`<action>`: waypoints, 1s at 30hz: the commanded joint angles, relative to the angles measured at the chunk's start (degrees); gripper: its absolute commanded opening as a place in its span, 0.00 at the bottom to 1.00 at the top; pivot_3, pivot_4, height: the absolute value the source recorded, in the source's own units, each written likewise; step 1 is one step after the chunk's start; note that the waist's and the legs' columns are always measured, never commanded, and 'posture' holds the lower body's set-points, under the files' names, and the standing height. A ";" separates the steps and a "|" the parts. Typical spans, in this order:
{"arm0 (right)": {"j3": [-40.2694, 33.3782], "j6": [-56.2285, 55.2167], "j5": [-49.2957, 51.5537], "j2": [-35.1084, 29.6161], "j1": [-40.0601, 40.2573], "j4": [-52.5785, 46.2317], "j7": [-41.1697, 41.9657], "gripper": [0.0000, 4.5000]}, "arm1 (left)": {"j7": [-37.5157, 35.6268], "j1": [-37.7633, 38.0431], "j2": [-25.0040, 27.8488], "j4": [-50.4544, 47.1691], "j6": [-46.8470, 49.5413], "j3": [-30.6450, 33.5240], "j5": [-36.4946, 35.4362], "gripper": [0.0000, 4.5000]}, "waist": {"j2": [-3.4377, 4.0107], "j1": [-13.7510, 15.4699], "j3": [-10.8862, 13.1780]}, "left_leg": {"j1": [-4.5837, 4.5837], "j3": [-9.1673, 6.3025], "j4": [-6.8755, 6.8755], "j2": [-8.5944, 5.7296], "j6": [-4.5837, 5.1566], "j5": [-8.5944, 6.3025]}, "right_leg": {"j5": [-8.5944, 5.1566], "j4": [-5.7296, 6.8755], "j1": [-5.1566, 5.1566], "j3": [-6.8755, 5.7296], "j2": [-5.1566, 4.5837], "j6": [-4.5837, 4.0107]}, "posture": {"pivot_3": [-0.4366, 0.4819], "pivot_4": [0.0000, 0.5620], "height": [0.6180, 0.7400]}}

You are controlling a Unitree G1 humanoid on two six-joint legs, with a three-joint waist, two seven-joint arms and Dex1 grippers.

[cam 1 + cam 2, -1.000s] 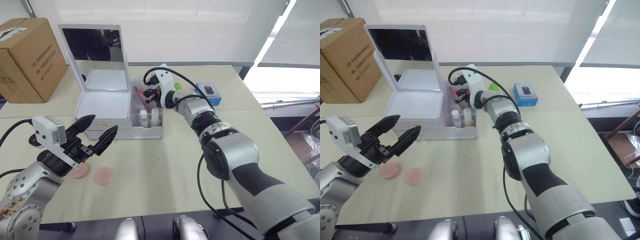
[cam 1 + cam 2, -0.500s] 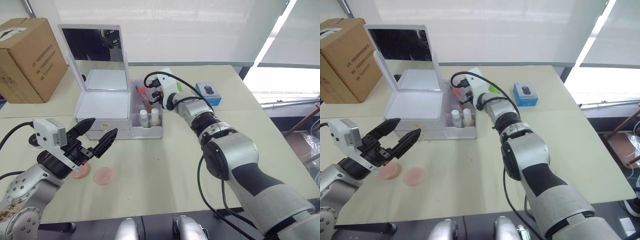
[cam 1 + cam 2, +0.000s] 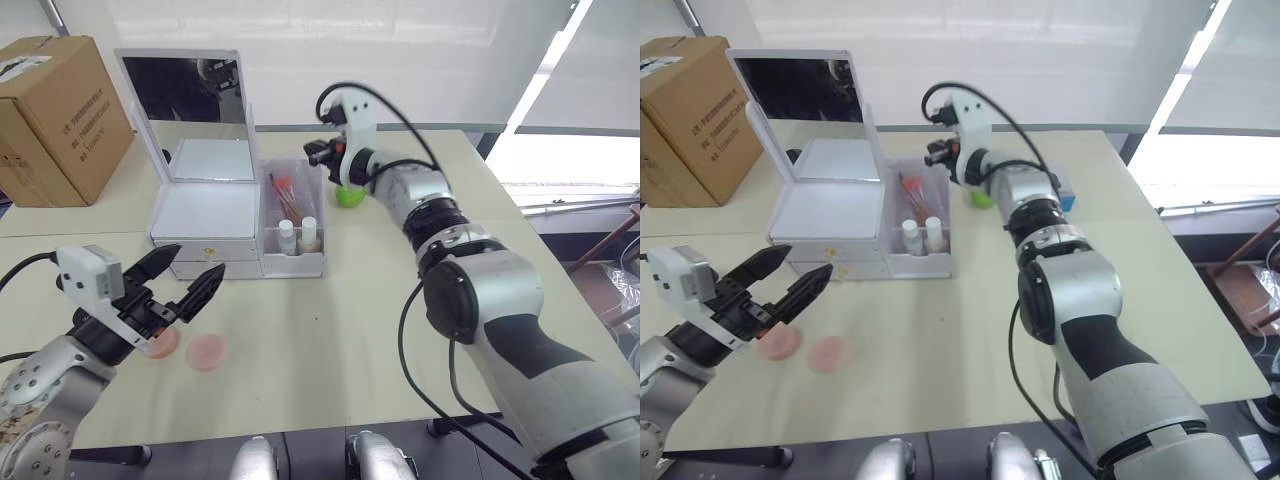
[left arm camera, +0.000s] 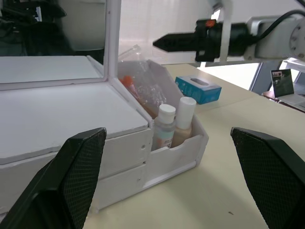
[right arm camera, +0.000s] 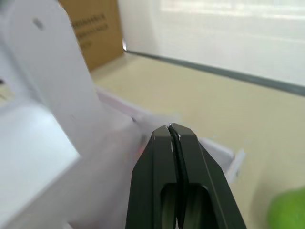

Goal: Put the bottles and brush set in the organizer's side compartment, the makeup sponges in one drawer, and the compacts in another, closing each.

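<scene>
The white organizer (image 3: 205,210) stands with its mirror lid up and both drawers (image 4: 119,162) closed. Its side compartment (image 3: 296,262) holds two small bottles (image 3: 287,236) and the bagged brush set (image 3: 290,195). My right gripper (image 3: 314,150) hovers above the compartment's far end, shut and empty. A green makeup sponge (image 3: 347,194) lies just right of the organizer. Two flat pink round pieces (image 3: 208,352) lie on the table in front of the drawers. My left gripper (image 3: 200,260) is open above them, pointing at the drawers.
A cardboard box (image 3: 60,115) sits at the back left. A small blue box (image 4: 198,88) lies right of the organizer, behind my right arm. The tabletop (image 3: 330,330) is bare in front and to the right.
My right gripper has risen out of the side compartment and moved back and right, leaving the brush set inside and uncovering the green sponge. The left gripper has sunk slightly.
</scene>
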 commanded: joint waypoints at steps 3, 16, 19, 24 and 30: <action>0.23 22.04 13.01 -5.98 14.32 -38.59 12.65 0.01 | -10.02 4.41 6.40 10.04 -2.58 8.26 4.34 1.00 | -0.08 0.55 -0.05 | -0.01 0.00 -0.03 0.01 0.00 0.00 | -0.02 -0.01 -0.01 -0.03 -0.02 -0.01 | 0.48 0.27 0.91; -9.10 26.84 25.79 -33.73 70.03 -93.64 24.65 0.74 | -33.24 9.41 21.09 46.29 -11.26 21.56 16.32 1.00 | -0.09 0.71 -0.05 | 0.38 0.36 -0.26 0.08 -0.23 -0.14 | -0.62 -0.03 -0.15 0.05 -0.16 -0.02 | 0.48 0.27 0.91; -12.30 20.25 23.69 -36.23 78.26 -91.79 27.13 0.97 | -36.47 8.07 24.49 57.95 -16.07 22.09 19.85 1.00 | -0.13 0.47 -0.05 | 0.41 0.36 -0.30 0.08 -0.29 -0.18 | -0.64 -0.02 -0.15 0.06 -0.14 -0.04 | 0.48 0.27 0.91; -14.87 6.62 18.15 -38.93 85.45 -81.59 28.75 0.99 | -40.15 4.66 29.06 74.11 -23.64 21.24 23.92 1.00 | -0.32 0.47 -0.03 | 0.65 0.45 -0.33 0.09 -0.64 -0.39 | -0.68 -0.10 -0.20 0.06 -0.19 -0.06 | 0.48 0.27 0.91; -12.33 3.91 19.44 -37.60 85.10 -81.48 26.61 0.99 | -42.09 1.91 29.19 78.78 -27.33 19.63 25.28 1.00 | -0.34 0.58 -0.04 | 0.67 0.67 -0.42 0.19 -0.97 -0.59 | -0.67 -0.05 -0.25 0.03 -0.27 -0.06 | 0.48 0.27 0.91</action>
